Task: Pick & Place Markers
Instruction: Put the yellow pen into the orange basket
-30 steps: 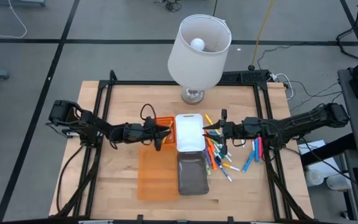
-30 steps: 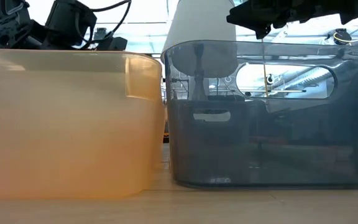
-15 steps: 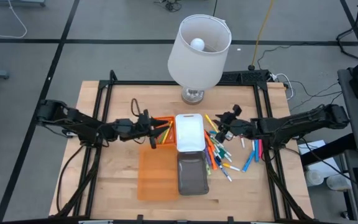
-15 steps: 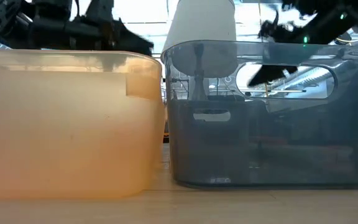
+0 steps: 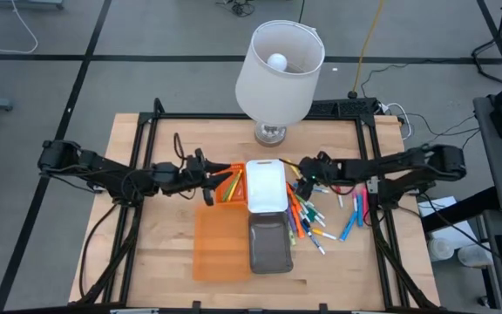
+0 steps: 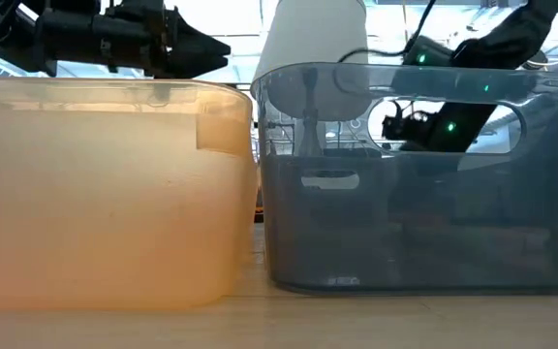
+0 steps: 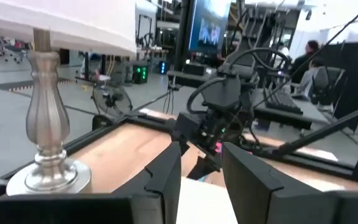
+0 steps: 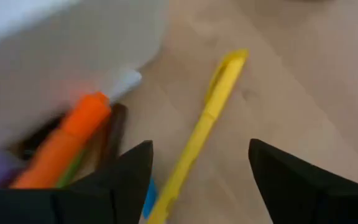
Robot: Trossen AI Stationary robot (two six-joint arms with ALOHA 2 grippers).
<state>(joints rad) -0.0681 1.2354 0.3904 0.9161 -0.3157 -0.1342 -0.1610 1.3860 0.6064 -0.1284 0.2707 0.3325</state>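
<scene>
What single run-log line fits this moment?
right end effector: open over yellow marker | left end effector: empty, above orange tray

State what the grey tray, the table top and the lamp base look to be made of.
Grey tray: smoky see-through plastic, glossy; the lamp shows through its wall.
Table top: pale wood, probably butcher block; fine parallel strips and a matte face.
Lamp base: likely brushed metal, silvery, with soft highlights on its turned stem; coated plastic cannot be ruled out.
</scene>
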